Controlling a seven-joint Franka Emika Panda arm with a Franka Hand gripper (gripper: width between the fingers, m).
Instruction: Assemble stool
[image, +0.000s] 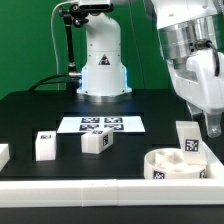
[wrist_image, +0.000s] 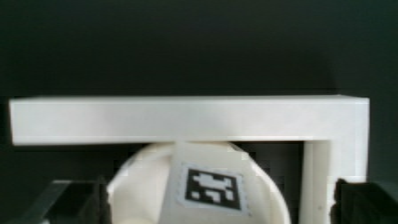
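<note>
The seat (image: 176, 166) sat in the bench's front corner on the exterior view's right, tucked just inside the bend of the border rail (image: 90, 192). One leg block (image: 188, 140) leaned at the seat's right rim; whether inside the ring or just behind it, I couldn't tell. A second leg block (image: 97, 142) and a third leg block (image: 44, 146) lay loose between the front edge and the marker board (image: 100, 124). The gripper (image: 212, 128) hung above the seat, fingers (wrist_image: 68, 198) spread wide and holding nothing.
</note>
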